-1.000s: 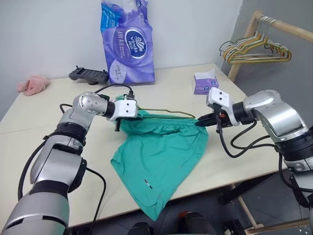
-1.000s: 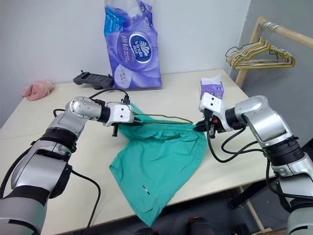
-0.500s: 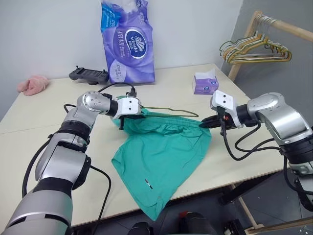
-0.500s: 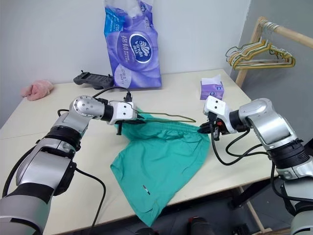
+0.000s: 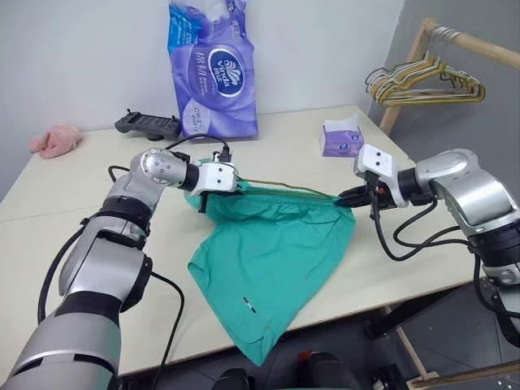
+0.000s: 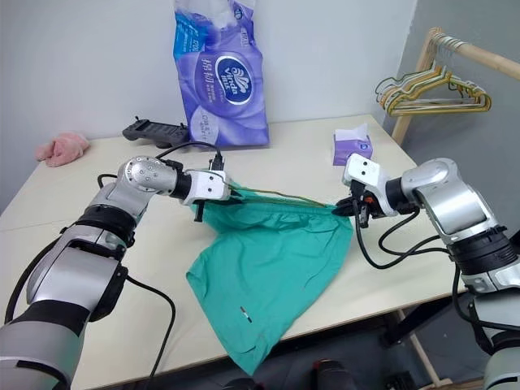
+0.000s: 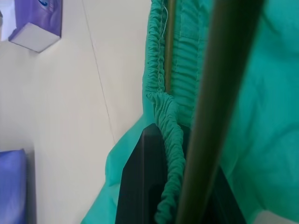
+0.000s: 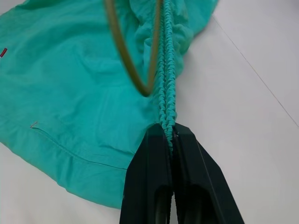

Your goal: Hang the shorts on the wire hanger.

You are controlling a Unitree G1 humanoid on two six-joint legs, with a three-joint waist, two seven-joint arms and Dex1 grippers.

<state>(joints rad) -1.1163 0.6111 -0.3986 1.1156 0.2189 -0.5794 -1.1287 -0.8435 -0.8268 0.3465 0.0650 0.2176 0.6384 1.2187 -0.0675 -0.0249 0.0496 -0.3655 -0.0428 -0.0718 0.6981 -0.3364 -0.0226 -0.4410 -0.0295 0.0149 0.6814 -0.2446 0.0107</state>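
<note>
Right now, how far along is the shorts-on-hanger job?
Done: both claws are pinched shut on the waistband of the shorts, left claw at one end, right claw at the other. In hand: the waistband is stretched between them, with the wire hanger lying along it, one corner at the cloth. Left: whether the hanger is threaded through can't be told; the shorts aren't hanging yet.

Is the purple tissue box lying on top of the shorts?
No, the tissue box stands on bare table, apart from the shorts.
</note>
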